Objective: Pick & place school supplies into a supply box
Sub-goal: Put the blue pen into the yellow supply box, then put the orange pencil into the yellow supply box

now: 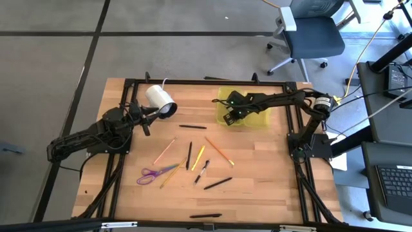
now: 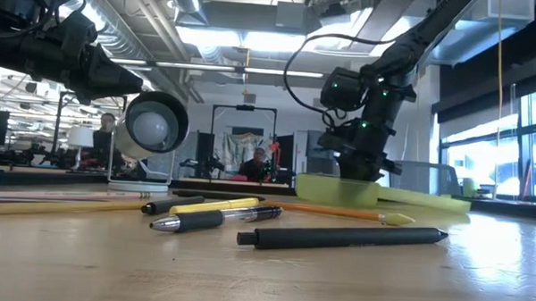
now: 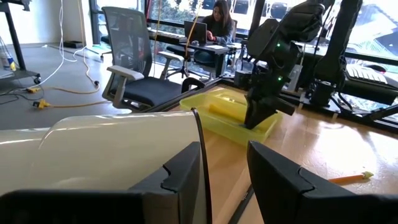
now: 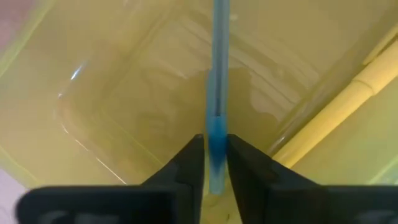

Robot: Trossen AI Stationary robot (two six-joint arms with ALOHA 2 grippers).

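While the left pincer (image 1: 145, 122) waits well left of the supply box (image 1: 257, 118), its fingers part open beside the white cylinder (image 1: 160, 100), most school supplies lie unplaced on the worktop (image 1: 270, 174): purple-handled scissors (image 1: 151, 174), pencils and pens in front of the box. Inside the box, the right pincer (image 4: 215, 163) holds a blue pen (image 4: 218, 93) between narrow fingers, beside a yellow pen (image 4: 336, 118) already there. By this, the job looks barely begun.

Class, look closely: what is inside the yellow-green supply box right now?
Inside the supply box a blue pen stands between the right gripper's fingers, and a yellow pencil lies along one wall. The gripper covers part of the floor, so anything beneath it is hidden.
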